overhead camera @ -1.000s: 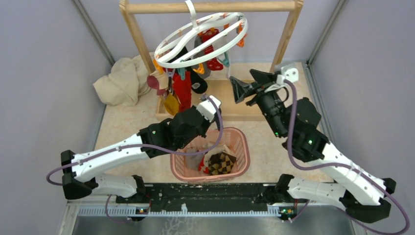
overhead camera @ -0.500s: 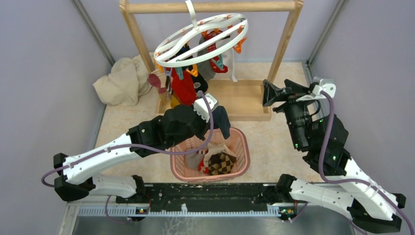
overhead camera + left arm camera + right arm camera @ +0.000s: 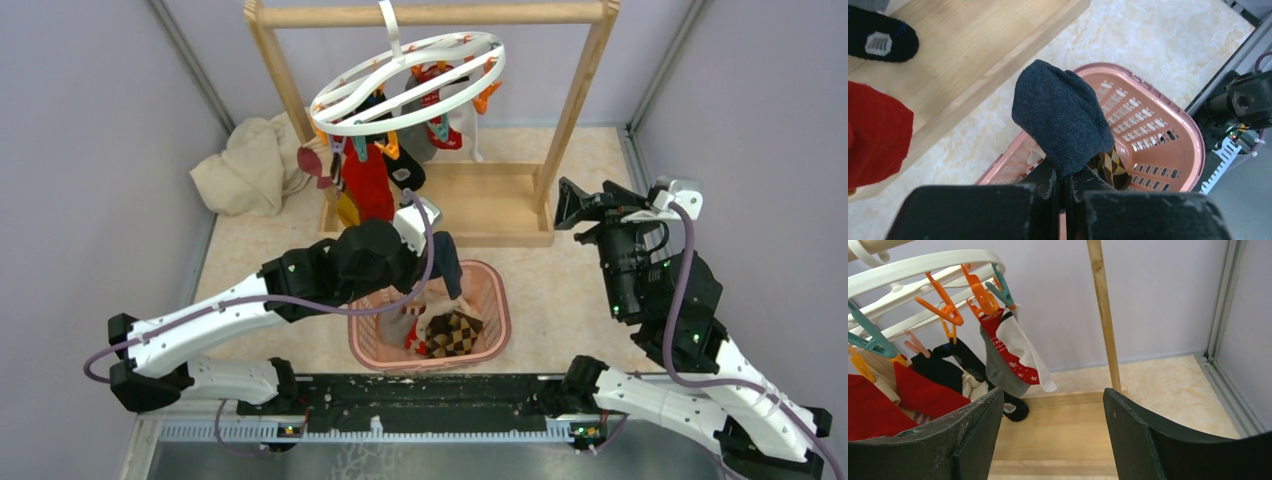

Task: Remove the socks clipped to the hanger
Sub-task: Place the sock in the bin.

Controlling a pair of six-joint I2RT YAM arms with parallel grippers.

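Note:
The white ring hanger hangs tilted from the wooden rail, and orange and teal clips fringe it. Several socks stay clipped under it: a red one, black ones, and a grey, red and white bunch. My left gripper is shut on a dark grey sock, which it holds over the back rim of the pink basket. My right gripper stands open and empty, off to the right of the hanger, facing the frame's right post.
The wooden rail frame has a flat base board under the hanger. A beige cloth heap lies at the back left. The basket holds several socks, one of them checked. Purple walls close in both sides.
My right arm has drawn back to the right, away from the hanger, still open. My left gripper has shifted the dark grey sock a little over the basket. The ring has swung slightly.

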